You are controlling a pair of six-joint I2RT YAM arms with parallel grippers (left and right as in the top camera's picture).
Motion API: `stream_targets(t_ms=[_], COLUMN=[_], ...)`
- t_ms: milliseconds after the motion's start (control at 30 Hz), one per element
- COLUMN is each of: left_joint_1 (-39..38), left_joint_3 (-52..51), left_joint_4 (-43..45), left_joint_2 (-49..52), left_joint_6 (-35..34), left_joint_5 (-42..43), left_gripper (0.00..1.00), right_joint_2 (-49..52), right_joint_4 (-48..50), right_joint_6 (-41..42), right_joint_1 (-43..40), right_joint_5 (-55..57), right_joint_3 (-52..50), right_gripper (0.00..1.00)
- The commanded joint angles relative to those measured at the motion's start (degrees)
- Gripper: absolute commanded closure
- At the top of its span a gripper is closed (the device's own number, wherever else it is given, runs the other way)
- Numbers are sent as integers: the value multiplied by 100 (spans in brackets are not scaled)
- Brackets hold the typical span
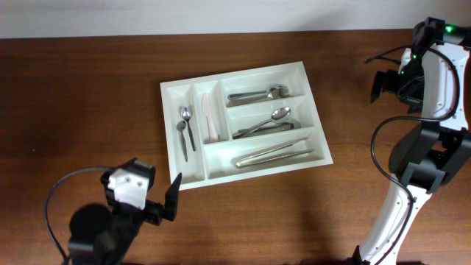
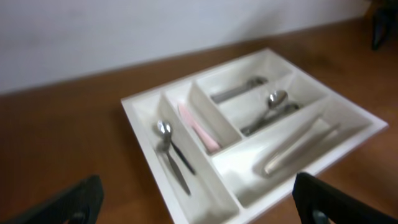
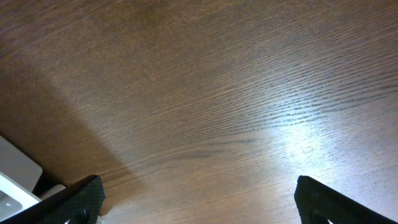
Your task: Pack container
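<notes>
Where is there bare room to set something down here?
Bare wood lies left of the cutlery tray, out to the table edge, and between the tray's right rim and the right arm. The strip in front of the tray, right of the left end effector, is free. Crowded: every compartment holds utensils, and that end effector hangs near the tray's front-left corner.

Looked down on a dark brown wooden counter (image 1: 73, 96), grained lengthwise, filling nearly the whole overhead view. Met a pale, plain wall (image 1: 147, 15) along the far edge. Caught a soft white glare (image 3: 305, 134) on the grain in the right wrist view, with darker shade beside it.
</notes>
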Motion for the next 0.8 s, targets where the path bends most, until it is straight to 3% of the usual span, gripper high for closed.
stream_targets(t_ms=[0, 333, 600, 767], left_joint_1=[184, 723, 743, 949], left_joint_3=[-560, -1895, -3206, -3663], left_joint_4=[389, 1648, 3510, 3685], left_joint_2=[-507, -1241, -1700, -2118], left_joint_6=[470, 612, 610, 459], left_joint_5=[291, 337, 332, 334], left_gripper=[1, 1, 1, 1], right_joint_2=[-28, -28, -28, -28], right_joint_4=[7, 7, 7, 7], right_joint_6=[-39, -39, -39, -39], right_joint_1=[26, 26, 26, 26], right_joint_5=[-31, -31, -31, -31], right_joint_3=[-22, -22, -22, -22], right_gripper=[1, 1, 1, 1])
